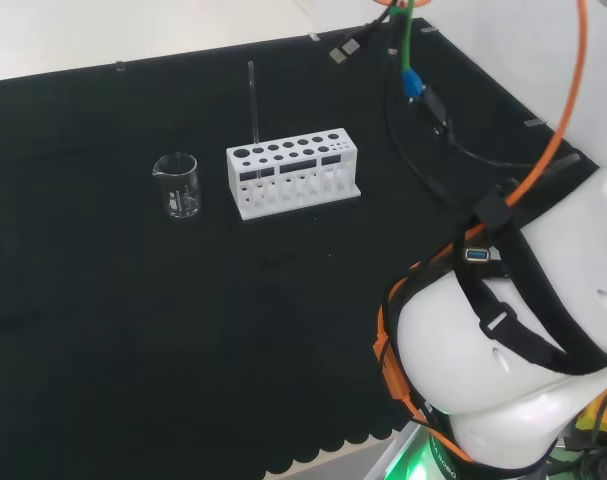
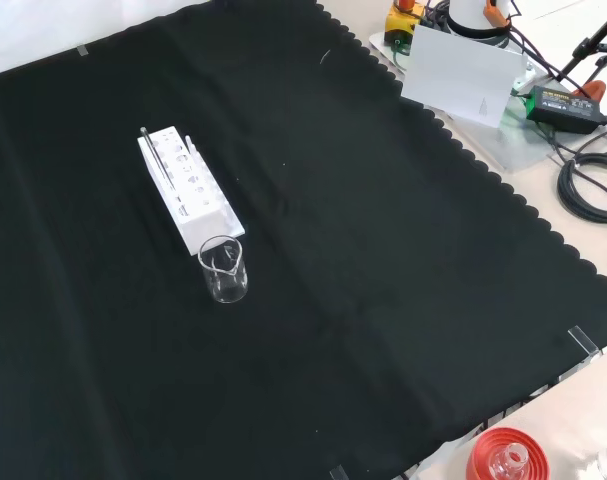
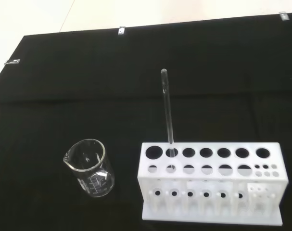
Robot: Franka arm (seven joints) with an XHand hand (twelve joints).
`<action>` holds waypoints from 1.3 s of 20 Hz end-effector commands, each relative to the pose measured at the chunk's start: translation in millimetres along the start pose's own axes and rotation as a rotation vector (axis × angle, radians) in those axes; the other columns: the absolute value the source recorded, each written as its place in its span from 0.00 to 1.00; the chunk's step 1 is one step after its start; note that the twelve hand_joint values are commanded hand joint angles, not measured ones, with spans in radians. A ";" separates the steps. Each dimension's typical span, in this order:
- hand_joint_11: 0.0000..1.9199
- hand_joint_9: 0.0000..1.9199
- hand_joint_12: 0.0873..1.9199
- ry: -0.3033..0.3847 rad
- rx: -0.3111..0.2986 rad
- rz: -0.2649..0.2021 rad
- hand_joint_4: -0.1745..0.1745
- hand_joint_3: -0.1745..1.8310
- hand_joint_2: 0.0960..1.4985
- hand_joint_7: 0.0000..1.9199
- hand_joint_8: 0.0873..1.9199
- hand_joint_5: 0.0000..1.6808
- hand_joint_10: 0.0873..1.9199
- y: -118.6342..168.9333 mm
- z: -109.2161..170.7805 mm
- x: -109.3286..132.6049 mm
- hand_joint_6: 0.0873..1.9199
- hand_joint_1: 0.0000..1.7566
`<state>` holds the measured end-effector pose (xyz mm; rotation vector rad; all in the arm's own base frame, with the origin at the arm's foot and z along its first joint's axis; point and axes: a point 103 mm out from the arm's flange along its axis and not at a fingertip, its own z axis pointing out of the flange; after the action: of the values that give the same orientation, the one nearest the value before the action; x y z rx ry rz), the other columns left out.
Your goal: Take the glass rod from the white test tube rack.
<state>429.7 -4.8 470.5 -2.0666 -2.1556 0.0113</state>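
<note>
A white test tube rack [image 1: 293, 172] [image 2: 190, 188] [image 3: 210, 183] with several round holes stands on the black cloth. A clear glass rod [image 1: 253, 105] [image 2: 157, 155] [image 3: 167, 110] stands upright in one of its holes, near the end that faces the beaker, and rises well above the rack's top. In the head view the arm's white links [image 1: 523, 340] fill the lower right, well clear of the rack.
A small clear glass beaker [image 1: 178, 185] [image 2: 224, 270] [image 3: 90, 166] stands apart from the rack's end. In the front view a red ribbed stand [image 2: 508, 458] with glassware sits past the cloth's near edge. Cables [image 1: 423, 100] lie at the right in the head view.
</note>
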 end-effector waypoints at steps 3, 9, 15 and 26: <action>0.03 0.05 0.76 -0.001 0.040 -0.102 0.18 0.17 0.67 0.01 0.47 0.07 0.52 56.3 12.0 32.0 0.00 0.23; 0.04 0.07 0.75 -0.008 0.078 -0.157 0.19 0.18 0.68 0.02 0.47 0.08 0.52 87.1 34.3 49.4 0.00 0.22; 0.06 0.09 0.74 -0.023 0.119 -0.230 0.18 0.18 0.67 0.02 0.47 0.09 0.50 115.1 56.5 63.8 0.00 0.22; 0.06 0.10 0.74 -0.031 0.184 -0.262 0.18 0.18 0.68 0.03 0.46 0.11 0.50 150.6 86.9 49.4 0.00 0.22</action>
<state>556.2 64.5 387.5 -1.7254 -2.3260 0.1681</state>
